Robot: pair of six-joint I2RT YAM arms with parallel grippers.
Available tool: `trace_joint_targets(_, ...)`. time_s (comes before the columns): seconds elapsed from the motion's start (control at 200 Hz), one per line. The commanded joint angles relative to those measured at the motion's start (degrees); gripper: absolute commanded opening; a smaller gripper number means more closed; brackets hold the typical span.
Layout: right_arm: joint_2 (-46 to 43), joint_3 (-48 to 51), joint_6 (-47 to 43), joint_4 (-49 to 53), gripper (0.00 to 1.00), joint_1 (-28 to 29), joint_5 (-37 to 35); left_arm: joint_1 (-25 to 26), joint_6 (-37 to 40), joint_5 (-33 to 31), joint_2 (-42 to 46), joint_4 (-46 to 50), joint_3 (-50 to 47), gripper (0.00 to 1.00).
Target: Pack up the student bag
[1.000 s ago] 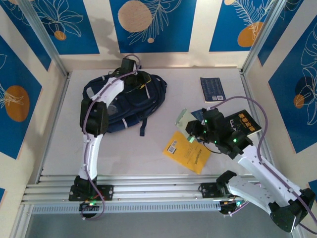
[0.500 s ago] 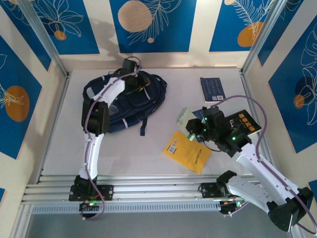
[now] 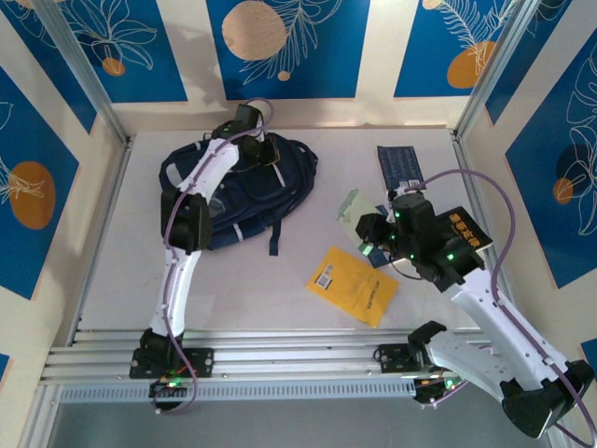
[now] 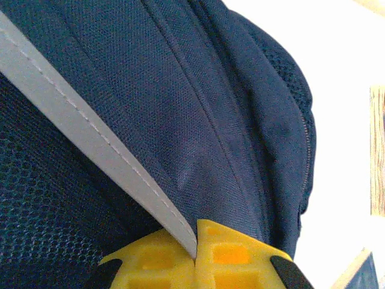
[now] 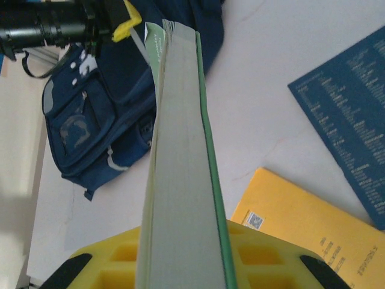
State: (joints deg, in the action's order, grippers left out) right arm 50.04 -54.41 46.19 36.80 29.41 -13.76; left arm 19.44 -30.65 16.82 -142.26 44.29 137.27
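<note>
Navy student bag point(image 3: 238, 196) lay far left on white desk point(image 3: 270, 280) in top view, left tool point(image 3: 268, 155) at its upper right edge. Right tool point(image 3: 364, 231) held pale green book point(image 3: 352, 203) just above yellow book point(image 3: 354, 285); blue book point(image 3: 399, 168) and black book point(image 3: 466, 229) lay near. Left wrist view: yellow fingers together, pinching bag's grey strip point(image 4: 90, 132). Right wrist view: tool clamped on green book, seen edge-on; bag lay beyond, to left.
</note>
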Motion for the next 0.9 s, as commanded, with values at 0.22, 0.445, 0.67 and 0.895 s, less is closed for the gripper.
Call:
trace_joint_targets(0.22, -4.6, -6.2, -7.1, 4.8, 0.00, -0.8, -10.3, 3.6, 8.7, 5.8, 26.1, 5.6, -9.8, 0.00)
trace_joint_targets(0.445, -4.2, -6.3, -9.4, 3.5, 0.00, -3.8, -5.7, 3.9, 14.3, 10.2, 36.6, 10.3, -14.5, 0.00)
trace_joint_targets(0.67, -0.8, -3.2, -6.4, -4.5, 0.00, -10.1, 20.2, 3.2, 18.3, 12.2, 43.7, 9.5, -20.7, 0.00)
trace_joint_targets(0.895, 8.8, 0.6, 1.8, -15.3, 0.00, -12.2, 40.3, 3.2, 17.9, 20.9, 45.4, 5.3, -24.9, 0.00)
